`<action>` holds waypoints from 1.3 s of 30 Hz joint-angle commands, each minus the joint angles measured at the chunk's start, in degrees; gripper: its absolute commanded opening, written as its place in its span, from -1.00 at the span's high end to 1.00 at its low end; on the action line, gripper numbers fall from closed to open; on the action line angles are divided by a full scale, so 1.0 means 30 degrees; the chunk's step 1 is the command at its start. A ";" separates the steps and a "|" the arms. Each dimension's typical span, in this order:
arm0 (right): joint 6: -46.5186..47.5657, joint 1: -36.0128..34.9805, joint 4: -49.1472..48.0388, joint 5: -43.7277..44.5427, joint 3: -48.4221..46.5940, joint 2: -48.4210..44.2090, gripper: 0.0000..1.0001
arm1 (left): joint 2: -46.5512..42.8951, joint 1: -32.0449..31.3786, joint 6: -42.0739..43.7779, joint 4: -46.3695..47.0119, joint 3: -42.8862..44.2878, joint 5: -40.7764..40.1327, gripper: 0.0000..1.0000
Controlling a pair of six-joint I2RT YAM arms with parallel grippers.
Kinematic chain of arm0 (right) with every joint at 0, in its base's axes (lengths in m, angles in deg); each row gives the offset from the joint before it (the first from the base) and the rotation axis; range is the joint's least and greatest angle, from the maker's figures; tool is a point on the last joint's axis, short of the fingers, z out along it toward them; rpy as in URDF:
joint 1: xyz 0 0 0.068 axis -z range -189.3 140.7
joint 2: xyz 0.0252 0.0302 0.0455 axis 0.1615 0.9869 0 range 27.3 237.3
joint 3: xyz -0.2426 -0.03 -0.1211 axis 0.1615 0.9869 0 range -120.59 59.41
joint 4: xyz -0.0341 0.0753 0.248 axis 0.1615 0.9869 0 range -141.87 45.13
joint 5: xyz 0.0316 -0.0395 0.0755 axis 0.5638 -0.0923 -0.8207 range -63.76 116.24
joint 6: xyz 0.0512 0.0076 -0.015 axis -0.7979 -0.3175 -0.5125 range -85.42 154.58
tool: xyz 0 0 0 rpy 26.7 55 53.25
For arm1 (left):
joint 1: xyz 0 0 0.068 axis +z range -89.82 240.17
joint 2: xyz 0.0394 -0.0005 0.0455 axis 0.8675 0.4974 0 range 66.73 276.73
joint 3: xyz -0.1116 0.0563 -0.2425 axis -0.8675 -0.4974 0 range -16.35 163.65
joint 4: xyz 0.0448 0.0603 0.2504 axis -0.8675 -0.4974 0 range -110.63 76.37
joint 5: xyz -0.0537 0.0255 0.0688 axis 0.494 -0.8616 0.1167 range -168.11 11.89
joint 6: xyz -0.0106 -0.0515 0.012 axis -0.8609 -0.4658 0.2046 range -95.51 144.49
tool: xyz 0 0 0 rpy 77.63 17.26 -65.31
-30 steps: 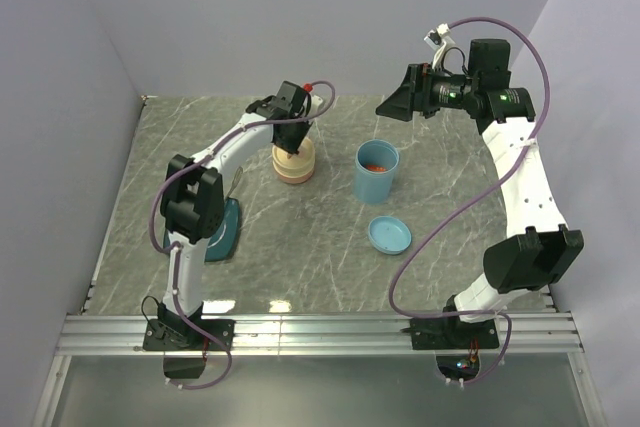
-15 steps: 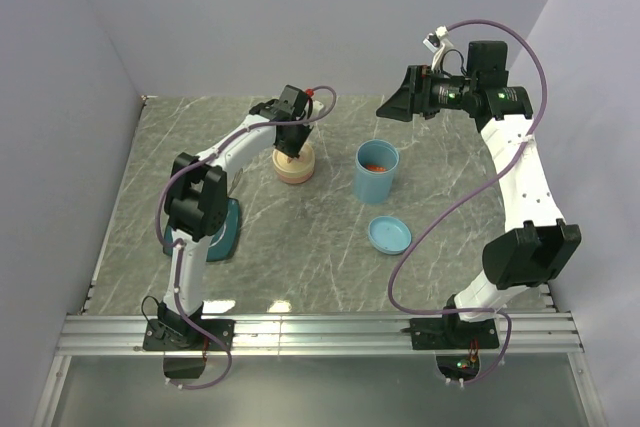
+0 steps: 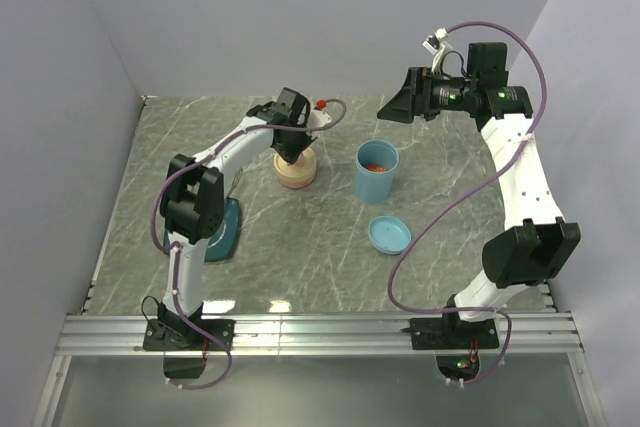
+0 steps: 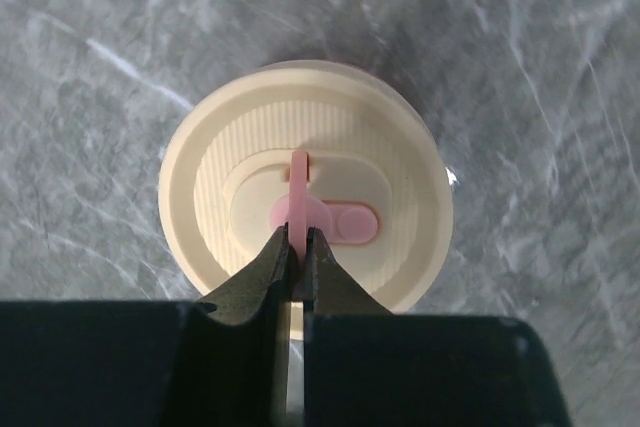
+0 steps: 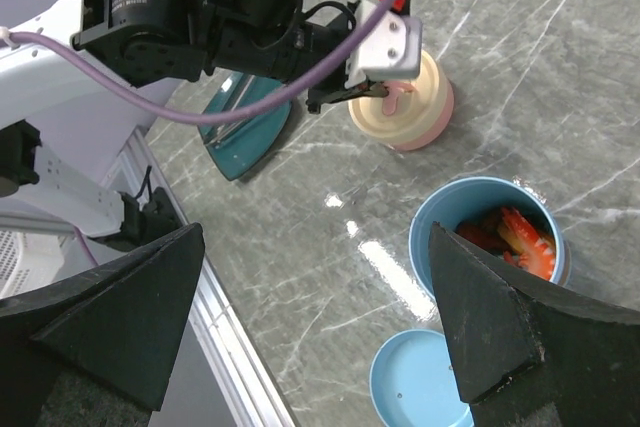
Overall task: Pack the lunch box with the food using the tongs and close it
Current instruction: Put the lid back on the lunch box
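Left wrist view: the left hand point(image 4: 298, 239) is closed, its dark fingertips point(image 4: 262, 272) pinching the thin pink tab point(image 4: 299, 209) that stands upright at the centre of the cream ribbed lid point(image 4: 205, 182). The lid tops a round cream container point(image 3: 296, 175) with a pinkish lower part, which stands on the grey marbled surface point(image 3: 330, 257).

Top external view: the left arm stretches forward from its base and bends down at the wrist, so that the hand points almost straight down onto the container. The right hand point(image 5: 318, 237) is spread to its full width and holds nothing. It hangs high above the far right of the surface, angled downward and to the left.

Right wrist view: below the right hand, partly hidden by one of its fingers point(image 5: 110, 322), stands the open blue cylindrical container point(image 5: 425, 252). Red-orange shrimp-like food point(image 5: 518, 244) lies inside it, well apart from both hands. The flat blue lid point(image 5: 420, 387) lies on the surface just beside the blue container, on its near side. The tongs point(image 5: 233, 99) lie across the dark teal plate point(image 5: 250, 137). The plate sits by the left arm's elbow, apart from the left hand and far from the right.
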 commanded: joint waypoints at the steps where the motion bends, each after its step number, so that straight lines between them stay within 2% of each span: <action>1: 0.0306 0.0160 -0.0049 -0.0598 -0.0530 0.0203 -0.99 | 0.0889 -0.0163 0.3757 -0.3871 0.1027 0.2551 0.81; 3: 0.0365 0.0189 0.0097 -0.0540 -0.0647 0.0291 -0.99 | 0.1447 -0.0163 0.4496 -0.4548 0.1620 0.2699 0.79; 7: 0.0745 0.0276 0.0624 -0.0423 -0.0998 0.0438 -0.99 | 0.0893 -0.0192 0.6076 -0.3529 0.0222 0.2495 0.75; 11: 0.0775 0.0365 0.0771 -0.0393 -0.1028 0.0467 -0.99 | 0.0423 -0.0192 0.6490 -0.3174 -0.0545 0.2289 0.72; 18: 0.0658 0.0394 0.0741 -0.0715 -0.1204 0.0701 -0.99 | 0.0452 -0.0192 0.6199 -0.3524 0.0417 0.2494 0.64; 25: 0.0629 0.0423 0.0771 -0.0978 -0.1146 0.0584 -0.99 | 0.0276 -0.0192 0.5437 -0.3787 0.1707 0.2465 0.42; 28: 0.0570 0.0394 0.0712 -0.1155 -0.1116 0.0555 -0.99 | 0.0218 -0.0192 0.5115 -0.3936 0.2149 0.2729 0.39; 29: 0.0512 0.0394 0.0712 -0.1155 -0.1145 0.0555 -0.99 | 0.0131 -0.0192 0.4969 -0.3877 0.2179 0.2613 0.30; 39: 0.0629 0.0394 0.0947 -0.1594 -0.1233 0.0496 -1.00 | 0.0189 -0.0192 0.4352 -0.3291 0.2969 0.1733 0.23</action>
